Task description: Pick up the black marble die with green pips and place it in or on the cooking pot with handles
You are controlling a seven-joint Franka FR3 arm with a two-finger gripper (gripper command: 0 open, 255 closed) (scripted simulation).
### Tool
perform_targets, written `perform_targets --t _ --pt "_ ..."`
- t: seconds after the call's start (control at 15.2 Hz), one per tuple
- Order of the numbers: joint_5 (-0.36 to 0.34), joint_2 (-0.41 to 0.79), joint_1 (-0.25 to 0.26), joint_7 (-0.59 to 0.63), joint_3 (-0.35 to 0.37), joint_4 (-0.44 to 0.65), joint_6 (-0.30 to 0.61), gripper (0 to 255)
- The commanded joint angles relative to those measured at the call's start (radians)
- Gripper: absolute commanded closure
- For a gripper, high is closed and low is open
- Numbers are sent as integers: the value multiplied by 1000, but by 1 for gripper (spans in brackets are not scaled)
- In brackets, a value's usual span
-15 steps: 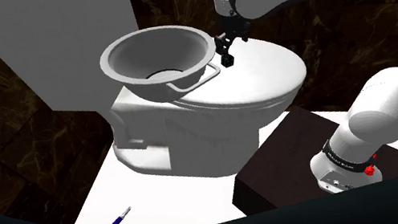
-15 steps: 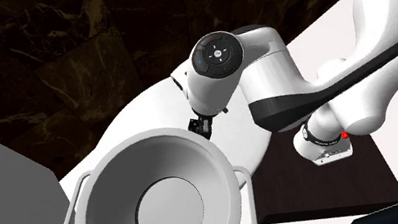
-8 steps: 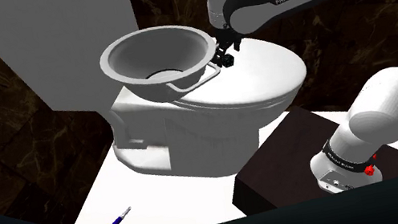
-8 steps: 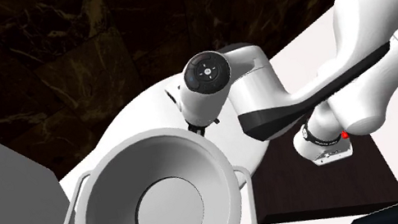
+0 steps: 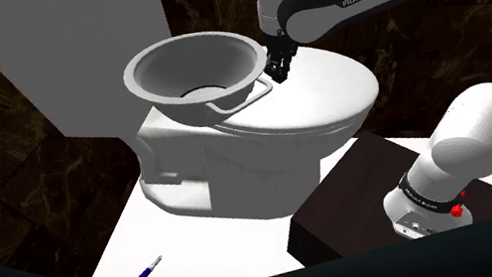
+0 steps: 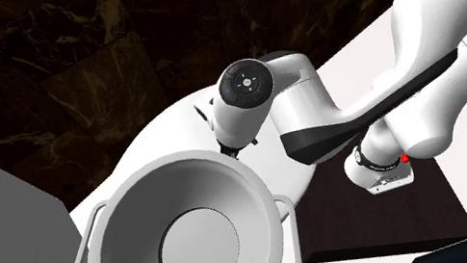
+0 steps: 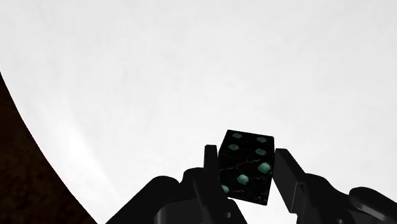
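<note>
Wrist view: the gripper point(image 7: 245, 153) is clamped on the black die with green pips point(image 7: 248, 168). One finger bears on each side face, and the cube sits slightly tilted above the white toilet lid point(image 7: 191, 76). I judge the hold is for carrying the die to the cooking pot point(image 5: 159, 75), which stands on the lid's end toward the shoulder view's left.

Shoulder view adds position. The gripper hangs just beside the pot's rim, near one handle point(image 5: 229, 103), and is not yet over the opening. The die cannot be made out there.

Second exterior view looks down into the pot, whose inside holds nothing.
</note>
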Motion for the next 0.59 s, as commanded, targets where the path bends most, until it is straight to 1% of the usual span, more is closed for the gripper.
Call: perform_targets --t 0.0,0.07,0.13,0.53 --pt "-2 10 -3 0 -3 4 46 255" --pt "-4 17 -5 2 -3 4 52 255" --pt "0 11 3 10 3 8 40 255" --pt "12 -7 16 -15 -9 72 -39 255"
